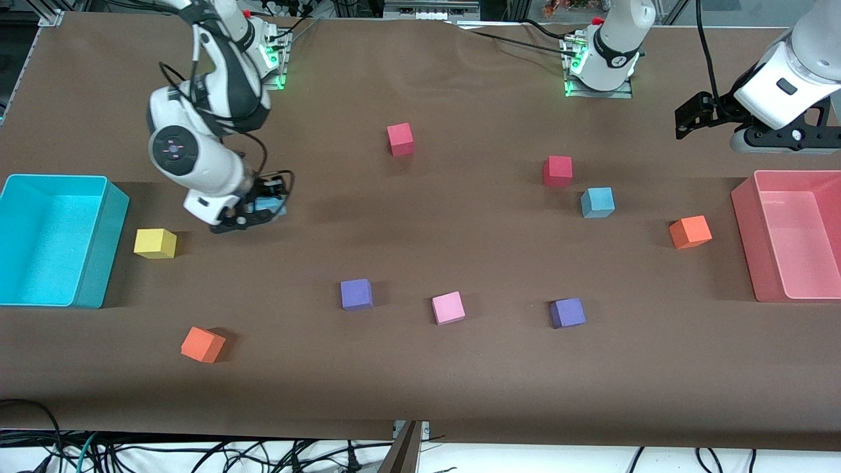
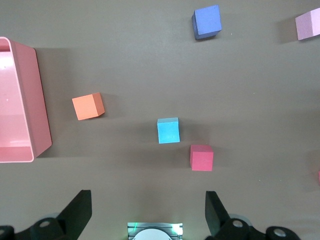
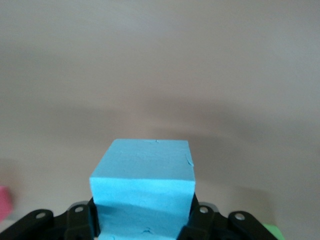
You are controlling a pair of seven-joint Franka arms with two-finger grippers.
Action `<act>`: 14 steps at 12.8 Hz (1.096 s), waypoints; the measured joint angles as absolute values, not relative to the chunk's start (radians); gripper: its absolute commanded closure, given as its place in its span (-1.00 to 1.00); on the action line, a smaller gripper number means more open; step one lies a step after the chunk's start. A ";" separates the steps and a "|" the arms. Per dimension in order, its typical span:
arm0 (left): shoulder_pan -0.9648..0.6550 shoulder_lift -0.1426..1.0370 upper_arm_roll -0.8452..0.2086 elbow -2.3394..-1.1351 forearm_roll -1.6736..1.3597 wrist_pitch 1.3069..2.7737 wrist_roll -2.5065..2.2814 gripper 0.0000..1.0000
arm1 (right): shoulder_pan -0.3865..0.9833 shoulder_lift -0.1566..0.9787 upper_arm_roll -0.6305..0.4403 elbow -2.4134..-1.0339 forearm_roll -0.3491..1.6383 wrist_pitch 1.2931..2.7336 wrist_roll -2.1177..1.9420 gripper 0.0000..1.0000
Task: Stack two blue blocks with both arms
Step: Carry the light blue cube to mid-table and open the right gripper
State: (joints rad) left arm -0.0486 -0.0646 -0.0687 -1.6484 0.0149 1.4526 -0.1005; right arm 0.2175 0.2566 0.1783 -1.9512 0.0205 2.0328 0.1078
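Observation:
One sky-blue block (image 1: 597, 202) sits on the brown table toward the left arm's end, beside a red cube (image 1: 558, 170); it also shows in the left wrist view (image 2: 168, 130). My right gripper (image 1: 257, 211) is shut on the second sky-blue block (image 1: 266, 204), held above the table beside the yellow cube (image 1: 156, 243). In the right wrist view the block (image 3: 145, 175) fills the space between the fingers of the right gripper (image 3: 145, 220). My left gripper (image 1: 686, 121) is open and empty, held high near the pink bin (image 1: 746, 230); its own view shows it as well (image 2: 148, 205).
A teal bin (image 1: 98, 249) stands at the right arm's end. Scattered cubes: red (image 1: 400, 139), two orange (image 1: 690, 232) (image 1: 202, 344), two purple (image 1: 356, 293) (image 1: 567, 313), pink (image 1: 448, 307). Cables hang at the table's near edge.

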 measured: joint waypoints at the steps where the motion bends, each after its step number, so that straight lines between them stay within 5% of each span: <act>1: -0.049 -0.067 -0.068 -1.649 0.015 1.453 -0.100 -1.00 | 0.284 0.315 0.180 -1.855 0.024 2.008 0.191 0.63; 8: -0.049 -0.072 -0.061 -1.675 0.018 1.464 -0.100 -1.00 | 0.643 0.907 0.174 -1.151 0.024 1.994 0.727 0.63; 11: -0.049 -0.072 -0.059 -1.698 0.018 1.488 -0.100 -1.00 | 0.674 1.031 0.168 -1.027 0.021 2.053 0.747 0.58; 12: -0.049 -0.072 -0.059 -1.703 0.018 1.490 -0.100 -1.00 | 0.673 1.034 0.164 -1.017 0.018 2.053 0.747 0.32; 13: -0.049 -0.072 -0.059 -1.705 0.018 1.491 -0.100 -1.00 | 0.671 1.033 0.161 -1.009 0.012 2.051 0.747 -0.94; 14: -0.049 -0.072 -0.059 -1.706 0.018 1.492 -0.100 -1.00 | 0.671 1.033 0.159 -1.006 0.006 2.050 0.747 -0.99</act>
State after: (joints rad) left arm -0.0486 -0.0724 -0.0588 -1.7060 0.0177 1.4918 -0.1005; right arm 0.6713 1.0334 0.1591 -1.0062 0.0056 2.0505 0.7471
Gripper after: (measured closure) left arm 0.000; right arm 0.388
